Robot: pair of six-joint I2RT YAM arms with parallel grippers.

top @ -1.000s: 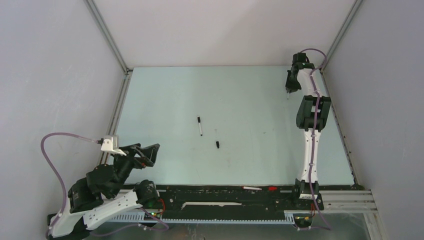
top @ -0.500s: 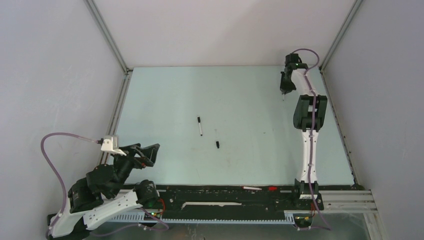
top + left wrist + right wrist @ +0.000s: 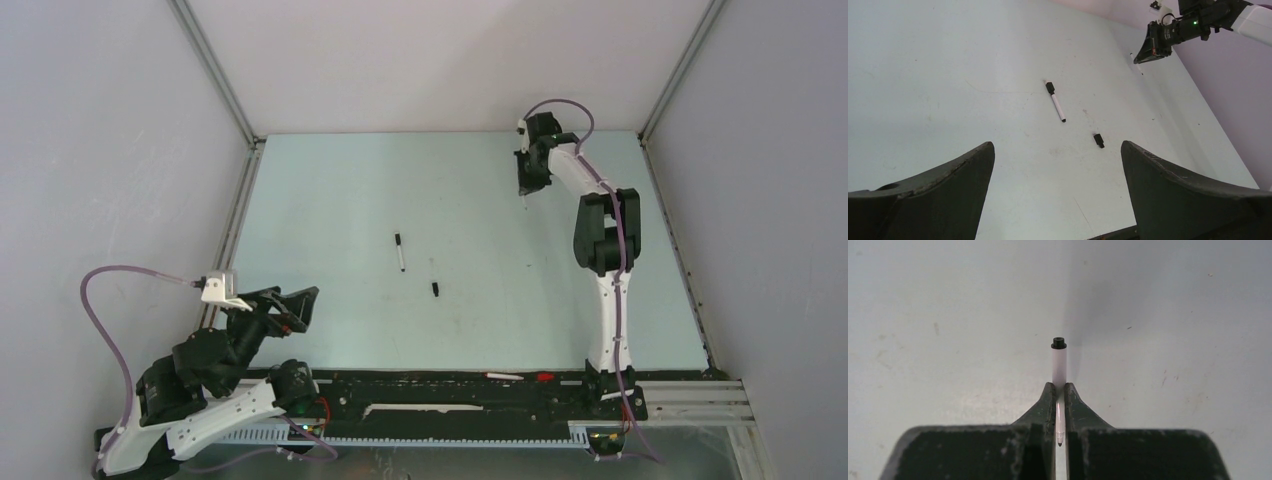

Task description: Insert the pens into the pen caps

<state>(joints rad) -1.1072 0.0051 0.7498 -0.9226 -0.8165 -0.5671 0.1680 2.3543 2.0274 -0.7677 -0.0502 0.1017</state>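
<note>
Two fingers of the right gripper (image 3: 1059, 386) are pressed together on a white pen (image 3: 1059, 362), pinching it low on the barrel. Its small black butt end sticks out ahead and its nib points back between the fingers toward the wrist. We take the loose cap (image 3: 436, 289) on the table (image 3: 330, 200) as our landmark. The held pen hangs above the table well beyond the cap and to its right. A capped pen (image 3: 400, 252) lies near the cap, just beyond it to the left. The left gripper (image 3: 1056, 147) waits well to the cap's near left, spread wide and holding nothing.

We judge the risk to lie in the grip. The nib faces the wrong way for pushing straight into the cap, so a regrasp or handover seems needed, and the pen could slip then. The pinch is narrow, so any sideways load may pivot the barrel. The cap is small and unheld, and a slightly off-centre push would likely skid it away.
</note>
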